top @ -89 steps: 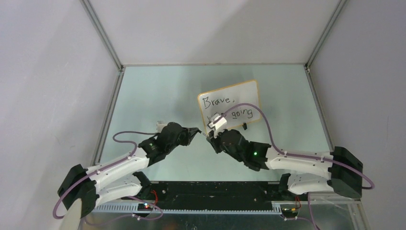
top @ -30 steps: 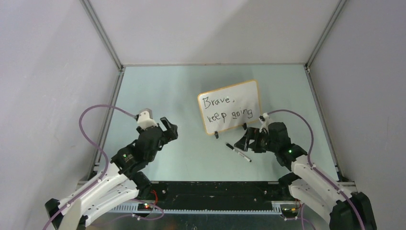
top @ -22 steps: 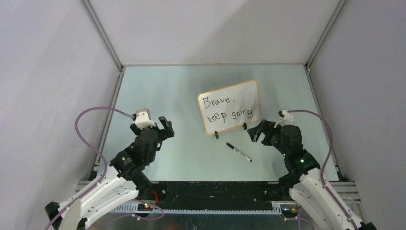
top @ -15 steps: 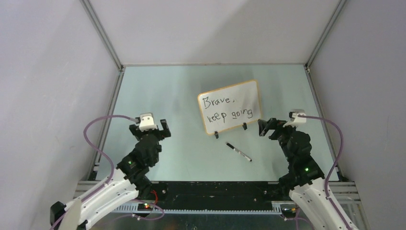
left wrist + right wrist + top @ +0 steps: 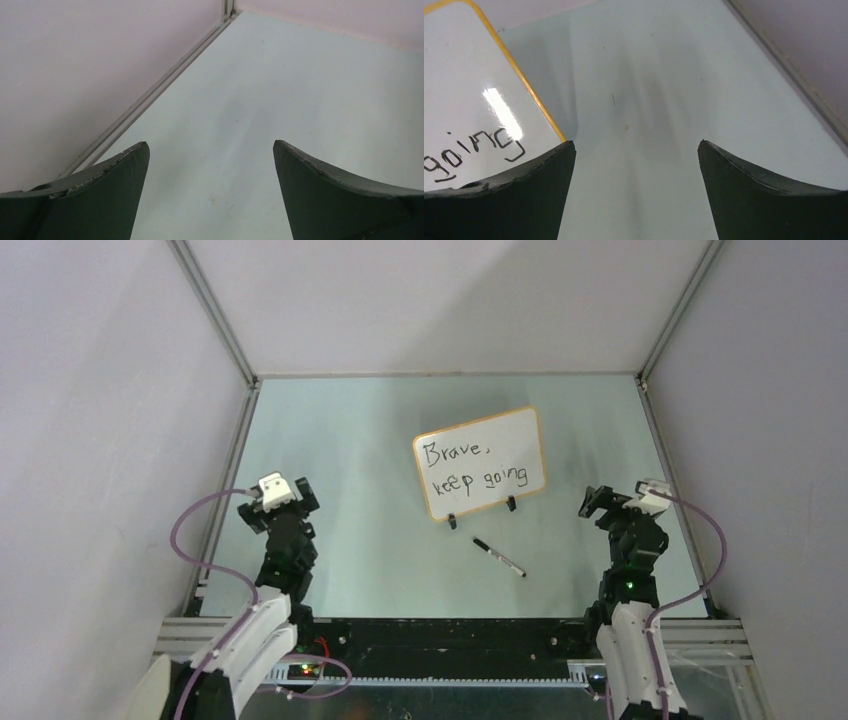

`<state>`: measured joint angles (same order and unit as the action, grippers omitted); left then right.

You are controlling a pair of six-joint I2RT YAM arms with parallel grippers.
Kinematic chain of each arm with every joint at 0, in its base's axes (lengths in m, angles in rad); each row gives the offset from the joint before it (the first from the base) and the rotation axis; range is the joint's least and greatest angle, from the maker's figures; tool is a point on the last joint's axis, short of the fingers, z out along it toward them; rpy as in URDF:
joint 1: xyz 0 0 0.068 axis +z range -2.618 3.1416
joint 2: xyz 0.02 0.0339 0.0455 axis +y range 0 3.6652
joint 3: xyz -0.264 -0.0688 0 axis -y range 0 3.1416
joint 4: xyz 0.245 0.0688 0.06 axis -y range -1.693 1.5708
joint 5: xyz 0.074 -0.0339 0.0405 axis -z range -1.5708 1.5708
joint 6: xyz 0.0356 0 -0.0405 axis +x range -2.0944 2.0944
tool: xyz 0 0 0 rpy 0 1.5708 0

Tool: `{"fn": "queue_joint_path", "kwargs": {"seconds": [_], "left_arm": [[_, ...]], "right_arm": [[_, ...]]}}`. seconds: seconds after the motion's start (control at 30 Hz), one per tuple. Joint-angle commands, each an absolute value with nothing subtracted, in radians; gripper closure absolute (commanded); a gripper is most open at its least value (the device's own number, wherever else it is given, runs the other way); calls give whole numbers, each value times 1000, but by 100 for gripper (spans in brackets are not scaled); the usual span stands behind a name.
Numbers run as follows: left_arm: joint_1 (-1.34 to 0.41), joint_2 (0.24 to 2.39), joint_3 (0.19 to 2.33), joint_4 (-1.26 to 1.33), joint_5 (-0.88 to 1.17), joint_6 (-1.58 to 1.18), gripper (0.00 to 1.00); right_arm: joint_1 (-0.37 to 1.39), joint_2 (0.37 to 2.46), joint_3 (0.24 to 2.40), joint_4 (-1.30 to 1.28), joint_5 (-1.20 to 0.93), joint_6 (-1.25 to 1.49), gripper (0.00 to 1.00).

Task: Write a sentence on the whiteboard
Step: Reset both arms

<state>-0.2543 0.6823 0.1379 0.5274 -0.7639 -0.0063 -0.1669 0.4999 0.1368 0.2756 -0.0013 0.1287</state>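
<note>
Now left gripper and right gripper gape wide, empty; sentence looks finished, pen lies between them. Park clear of the whiteboard.

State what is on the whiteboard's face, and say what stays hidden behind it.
On the whiteboard is the sentence, black handwriting in two lines: "Brave," above "keep going". Whatever lies on the table directly behind the board is covered by it.
</note>
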Motion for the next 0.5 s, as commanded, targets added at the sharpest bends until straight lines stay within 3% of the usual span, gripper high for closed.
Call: {"fn": "queue_joint_path", "kwargs": {"seconds": [0.0,0.3,0.37,0.47], "left_arm": [[-172,809,114,777,-643,7,1],[-35,1113,160,1005,-473,-42,2],[-30,1228,186,1049,-434,-28,7],[-17,1233,207,1010,-389,-29,6]], "right_arm": [[-177,635,120,539,-63,141,4],[-31,1084,109,972,140,104,3],[-23,1165,125,1033,143,102,3],[-28,1325,133,1157,132,107,3]]}}
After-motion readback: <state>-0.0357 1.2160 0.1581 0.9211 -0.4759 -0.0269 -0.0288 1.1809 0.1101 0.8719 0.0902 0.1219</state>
